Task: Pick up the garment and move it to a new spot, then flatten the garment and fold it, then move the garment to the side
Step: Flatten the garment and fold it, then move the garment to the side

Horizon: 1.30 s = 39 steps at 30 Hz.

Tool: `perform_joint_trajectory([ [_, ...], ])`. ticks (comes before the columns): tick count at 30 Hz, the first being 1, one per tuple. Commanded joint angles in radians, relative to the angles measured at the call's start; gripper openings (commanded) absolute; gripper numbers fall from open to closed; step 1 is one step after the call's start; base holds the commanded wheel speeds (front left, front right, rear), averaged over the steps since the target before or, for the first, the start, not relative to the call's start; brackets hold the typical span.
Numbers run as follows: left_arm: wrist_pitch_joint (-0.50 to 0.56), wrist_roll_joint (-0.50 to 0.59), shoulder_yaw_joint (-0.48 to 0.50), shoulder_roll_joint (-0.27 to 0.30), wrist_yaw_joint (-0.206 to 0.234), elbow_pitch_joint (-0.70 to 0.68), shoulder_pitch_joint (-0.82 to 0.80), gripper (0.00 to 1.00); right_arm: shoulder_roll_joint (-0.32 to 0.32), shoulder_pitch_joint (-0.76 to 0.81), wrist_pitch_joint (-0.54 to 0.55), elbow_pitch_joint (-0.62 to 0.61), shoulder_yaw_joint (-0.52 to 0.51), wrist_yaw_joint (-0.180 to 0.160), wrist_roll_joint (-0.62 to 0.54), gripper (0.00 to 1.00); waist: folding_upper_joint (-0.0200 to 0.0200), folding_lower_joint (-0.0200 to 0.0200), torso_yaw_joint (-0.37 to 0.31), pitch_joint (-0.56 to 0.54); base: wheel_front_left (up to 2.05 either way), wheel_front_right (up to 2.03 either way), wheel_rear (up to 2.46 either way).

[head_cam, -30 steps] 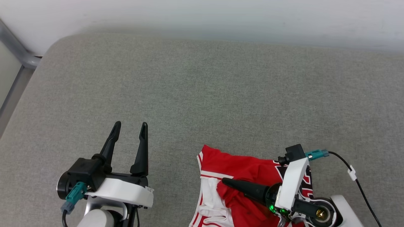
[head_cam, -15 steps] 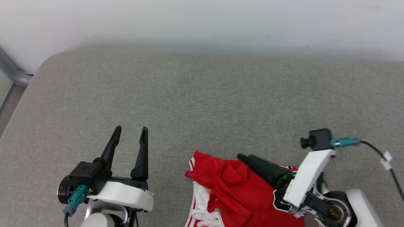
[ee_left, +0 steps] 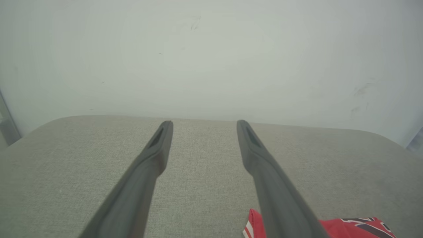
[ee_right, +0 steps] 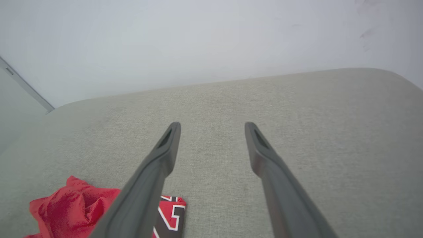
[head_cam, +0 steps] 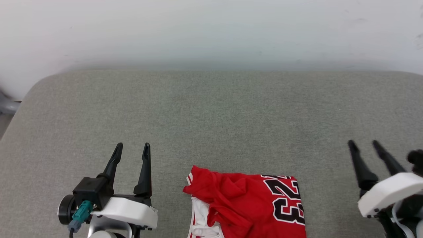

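Observation:
The garment (head_cam: 244, 205), a bright red jersey with dark white-outlined numbers and a white inside, lies bunched and folded at the near edge of the grey surface (head_cam: 211, 115). Its red corner shows in the left wrist view (ee_left: 333, 228) and in the right wrist view (ee_right: 69, 208). My left gripper (head_cam: 133, 147) stands open to the garment's left, nothing between its fingers. To the garment's right my right gripper (head_cam: 363, 144) is open too, clear of the cloth.
A pale wall (head_cam: 211, 29) runs behind the grey padded surface. The surface's rounded back-left corner (head_cam: 36, 89) shows, with a grey metal frame piece (head_cam: 6, 105) beyond it.
My right gripper has let go of the garment and swung off to the right, now open. The jersey lies flatter with its numbers showing. The head camera has tilted, shifting the scene down.

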Motion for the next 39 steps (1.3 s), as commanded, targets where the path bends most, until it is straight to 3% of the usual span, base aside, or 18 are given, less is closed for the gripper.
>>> perform_joint_trajectory([
  [1, -0.005, 0.007, 0.003, 0.001, 0.001, 0.005, 0.012, 1.00, 0.008, 0.020, -0.027, -0.017, -0.018, 0.000, -0.033, 1.00, -0.0001, 0.0001, -0.009, -0.011, 0.00, 0.00, 0.00],
  [5, -0.009, 0.010, 0.009, -0.002, 0.001, 0.019, 0.031, 1.00, 0.012, 0.058, -0.124, -0.062, -0.047, 0.000, -0.134, 1.00, -0.0001, 0.0001, -0.020, -0.032, 0.00, 0.00, 0.00],
  [14, -0.016, 0.033, 0.044, -0.015, -0.011, 0.032, 0.076, 1.00, 0.036, 0.138, -0.254, -0.094, -0.020, 0.000, -0.194, 1.00, -0.0001, 0.0001, -0.035, -0.074, 0.00, 0.00, 0.00],
  [27, -0.017, 0.088, 0.108, -0.068, -0.048, 0.053, 0.124, 1.00, 0.055, 0.189, -0.223, -0.127, 0.016, 0.000, -0.207, 1.00, -0.0001, 0.0001, -0.034, -0.094, 0.00, 0.00, 0.00],
  [39, -0.016, 0.126, 0.152, -0.114, -0.102, 0.066, 0.081, 1.00, 0.027, 0.221, -0.087, -0.060, -0.077, 0.000, -0.107, 1.00, -0.0001, 0.0001, 0.003, -0.057, 0.00, 0.00, 0.00],
])
